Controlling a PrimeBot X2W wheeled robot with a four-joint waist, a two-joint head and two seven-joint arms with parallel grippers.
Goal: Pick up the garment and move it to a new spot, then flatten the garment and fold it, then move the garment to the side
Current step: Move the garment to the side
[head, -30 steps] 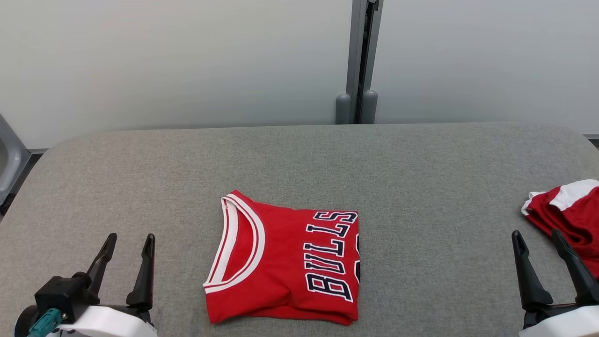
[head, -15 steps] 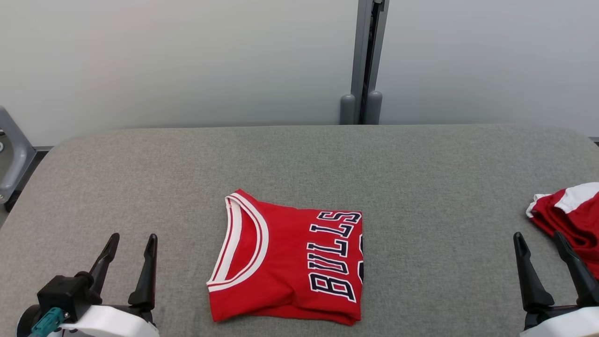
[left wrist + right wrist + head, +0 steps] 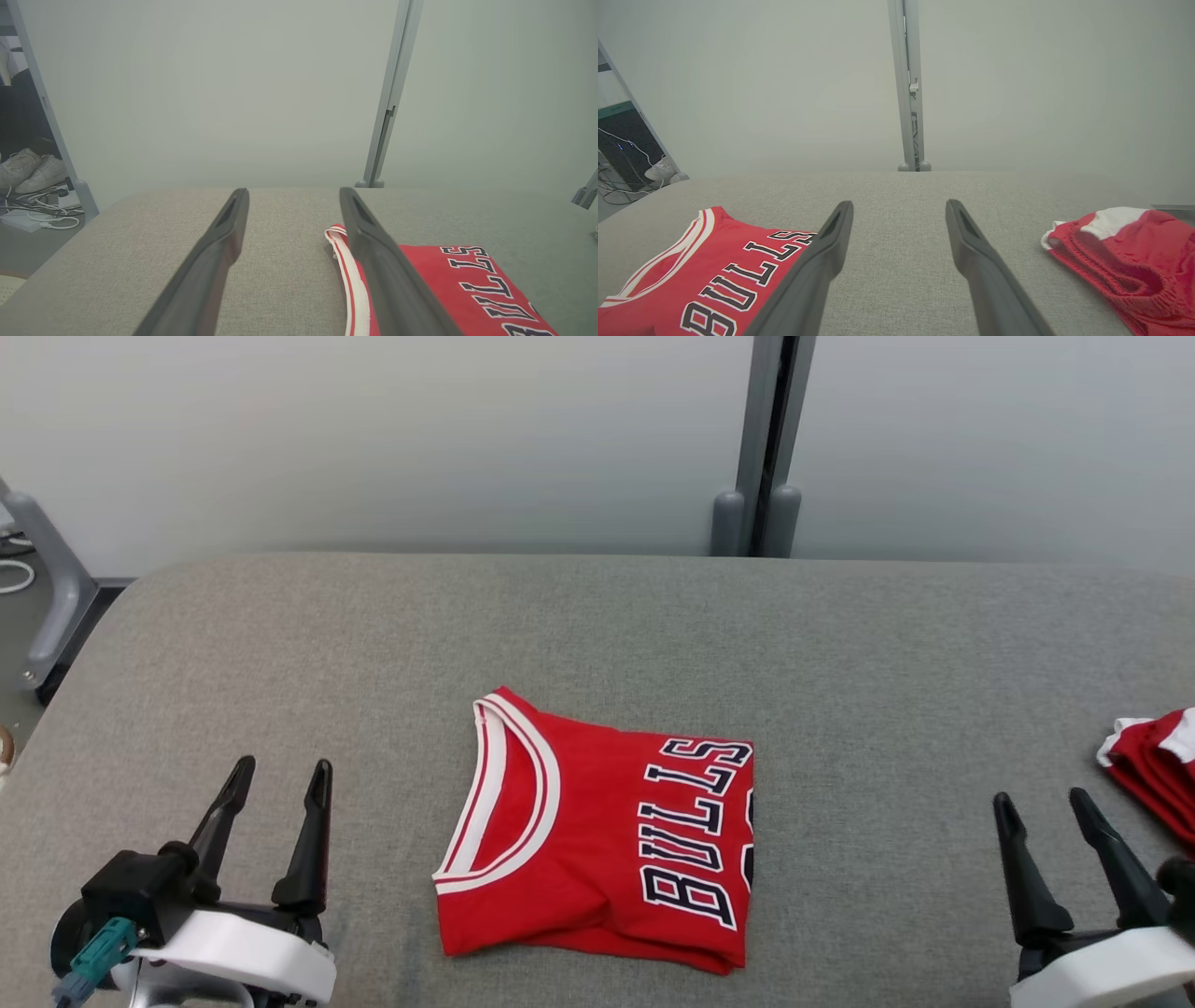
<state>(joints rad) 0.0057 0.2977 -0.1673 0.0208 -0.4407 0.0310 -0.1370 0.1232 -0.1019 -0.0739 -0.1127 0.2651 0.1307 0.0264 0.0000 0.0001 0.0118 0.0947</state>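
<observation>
On the grey fabric-covered surface (image 3: 653,635), in the head view, at centre leaning toward six o'clock: a folded red basketball jersey (image 3: 602,845) with white neck trim and dark lettering, lying flat, neckline toward nine o'clock. At eight o'clock, the left end effector (image 3: 283,767), spread wide and holding nothing. At four o'clock, the right end effector (image 3: 1040,798), likewise spread and empty. At three o'clock, against the frame edge, a crumpled red-and-white garment (image 3: 1158,756), well apart from the jersey.

In the left wrist view, the left end effector (image 3: 293,192) parted over bare surface, with the jersey (image 3: 444,280) at five o'clock, its neckline just beyond the nearer finger.

In the right wrist view, the right end effector (image 3: 899,203) open too, with the jersey (image 3: 714,261) at eight o'clock and the crumpled red-and-white garment (image 3: 1120,252) at four o'clock.

Probably light, soft and limp, a thin slick knit. Apt to sag and come unfolded if lifted by one corner. Best pinched through all layers at two opposite folded edges, or slid flat across the cover. Not fragile; main risk a lost fold.
</observation>
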